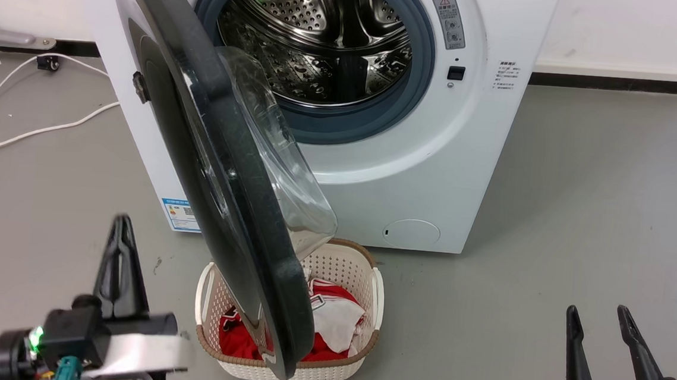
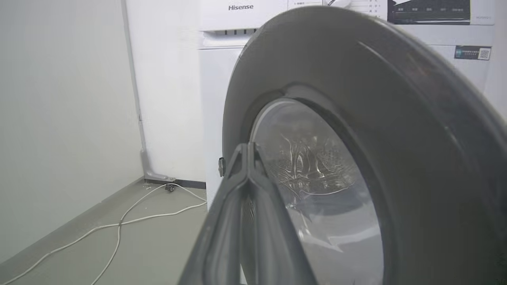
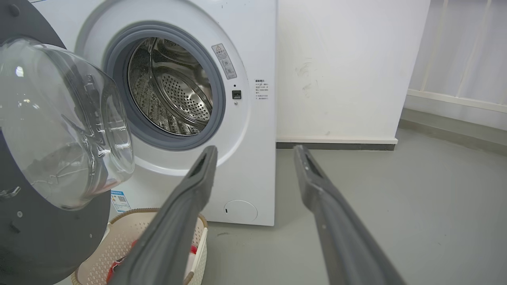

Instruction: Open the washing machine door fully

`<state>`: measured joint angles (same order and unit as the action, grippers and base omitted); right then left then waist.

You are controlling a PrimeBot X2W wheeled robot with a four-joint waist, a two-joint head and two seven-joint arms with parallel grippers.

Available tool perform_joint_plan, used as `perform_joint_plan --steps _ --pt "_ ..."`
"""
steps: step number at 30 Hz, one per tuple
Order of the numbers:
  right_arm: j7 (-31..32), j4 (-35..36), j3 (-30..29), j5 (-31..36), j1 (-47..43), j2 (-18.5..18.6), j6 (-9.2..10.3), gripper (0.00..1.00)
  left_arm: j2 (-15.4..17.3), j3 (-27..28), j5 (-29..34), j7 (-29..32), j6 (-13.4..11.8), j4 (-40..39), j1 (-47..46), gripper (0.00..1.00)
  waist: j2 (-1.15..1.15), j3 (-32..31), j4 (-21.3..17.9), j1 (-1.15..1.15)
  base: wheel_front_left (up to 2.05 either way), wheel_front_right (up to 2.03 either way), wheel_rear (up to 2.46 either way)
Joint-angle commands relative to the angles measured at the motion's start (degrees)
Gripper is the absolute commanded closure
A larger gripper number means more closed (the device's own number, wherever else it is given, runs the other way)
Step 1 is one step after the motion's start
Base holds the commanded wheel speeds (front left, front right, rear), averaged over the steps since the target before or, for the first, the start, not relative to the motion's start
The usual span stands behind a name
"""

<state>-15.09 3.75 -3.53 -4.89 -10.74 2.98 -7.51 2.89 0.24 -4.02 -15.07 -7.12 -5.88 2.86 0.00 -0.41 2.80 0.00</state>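
The big round shiny black washing machine door with the clear glass bowl in its middle (image 1: 200, 121) stood partly open. It hung from the hinge side of the white boxy washing machine (image 1: 436, 161) and stuck out in front of it, almost edge-on in the head view. The round hole of the machine showed its shiny steel drum full of little holes (image 1: 326, 28) and a grey rubber ring (image 1: 418, 70). Just in front of the machine sat a cream plastic basket with holes (image 1: 369, 263), holding red and white clothes (image 1: 330, 314), and the low end of the door hung over it. The left gripper (image 1: 123, 222) had its two dark fingers pressed together with nothing between them. It was out in front of the machine, on the outer side of the door; I could not tell if it touched the door. The right gripper (image 1: 598, 312) had its fingers spread apart, holding nothing, well in front of the machine on its other side. A thin white cable (image 1: 21, 132) lay on the grey floor (image 1: 582, 201) beside the machine.
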Motion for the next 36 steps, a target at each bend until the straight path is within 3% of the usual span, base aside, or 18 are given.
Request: perform_joint_plan --steps 1,7,14,23,30,36 --pt "-0.1 0.2 0.0 0.3 -0.1 -0.2 0.04 0.00 0.0 0.2 0.8 -0.1 0.0 -1.3 -1.1 1.00 0.00 -0.1 0.1 0.00 0.00 0.00 0.00" --pt "-0.1 -0.1 0.7 0.2 0.1 -0.2 0.04 0.00 0.9 -0.1 3.0 -0.1 1.9 -8.5 -6.0 1.00 0.00 -0.3 0.1 0.00 0.00 0.00 0.00" --pt "-0.1 -0.5 1.3 0.7 0.7 -0.2 0.04 0.00 0.8 -5.1 4.1 -0.1 4.0 -14.3 -11.0 1.00 0.00 -0.3 -0.4 0.00 0.00 0.00 0.00" --pt "-0.1 -0.6 1.8 0.5 0.8 -0.2 0.04 0.00 0.2 -14.9 3.2 -0.1 6.1 -16.9 -15.0 1.00 0.00 -0.2 -0.7 0.00 0.00 0.00 0.00" --pt "-0.1 -0.6 1.7 0.3 0.8 -0.2 0.04 0.00 0.0 -25.6 2.3 -0.1 7.3 -15.8 -16.1 1.00 0.00 -0.2 -0.7 0.00 0.00 0.00 0.00" --pt "-0.1 -0.7 1.8 0.2 1.3 -0.2 0.04 0.00 0.0 -33.9 0.6 -0.1 6.3 -13.6 -16.2 1.00 0.00 0.1 -0.8 0.00 0.00 0.00 0.00"
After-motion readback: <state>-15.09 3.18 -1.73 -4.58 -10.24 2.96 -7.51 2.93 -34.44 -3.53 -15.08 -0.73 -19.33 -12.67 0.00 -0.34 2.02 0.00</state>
